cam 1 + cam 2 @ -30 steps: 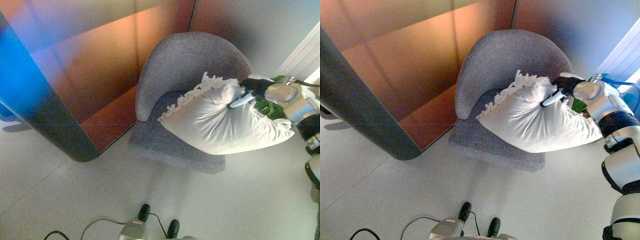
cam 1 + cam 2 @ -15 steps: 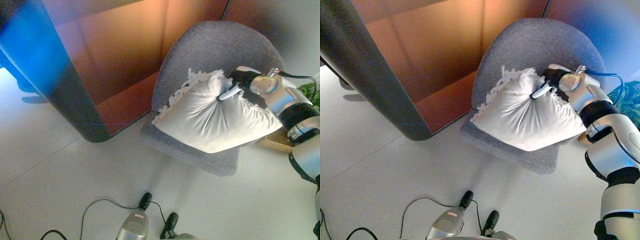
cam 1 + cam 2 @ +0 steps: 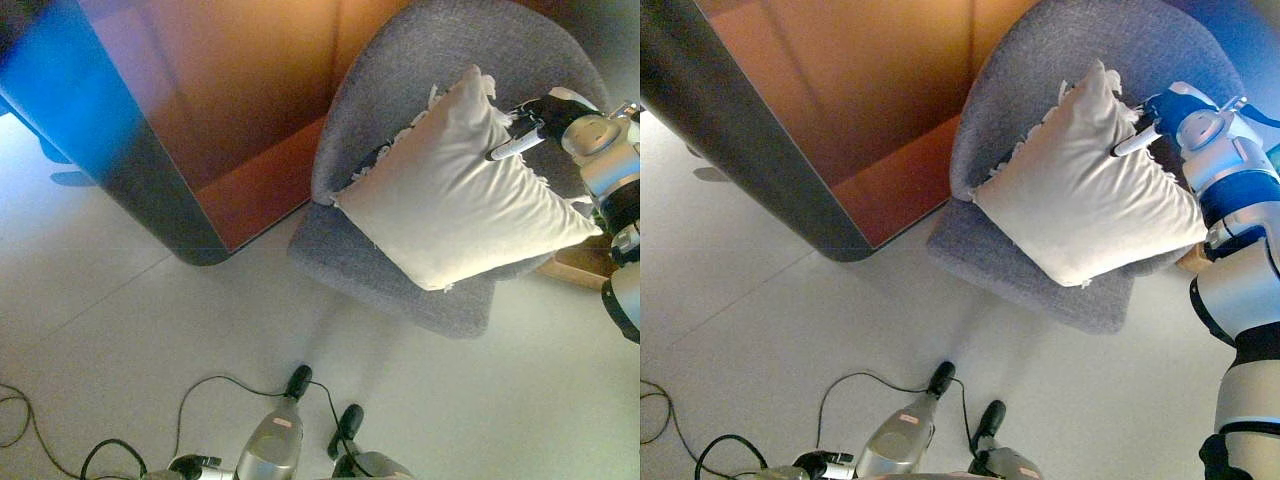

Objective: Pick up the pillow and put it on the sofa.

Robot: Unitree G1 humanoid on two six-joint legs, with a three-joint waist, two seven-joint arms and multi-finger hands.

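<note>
The white fringed pillow (image 3: 460, 190) stands on the seat of the grey armchair (image 3: 400, 270) and leans flat against its curved backrest (image 3: 440, 40). My right hand (image 3: 540, 118) is at the pillow's upper right edge. One white-tipped finger (image 3: 512, 148) lies across the pillow's front face, while the rest of the hand is at the edge, no longer holding it. The right arm comes in from the right side. My left hand (image 3: 297, 381) hangs low at the bottom of the view, far from the chair and idle.
A tall orange-brown panel with a dark rounded edge (image 3: 150, 190) stands just left of the chair. A wooden piece (image 3: 582, 270) lies on the floor behind the chair's right side. Pale floor (image 3: 150, 340) spreads in front.
The pillow went from hanging bunched in my right hand over the seat to standing smooth against the backrest. The whole view has also shifted, so the chair now sits further right.
</note>
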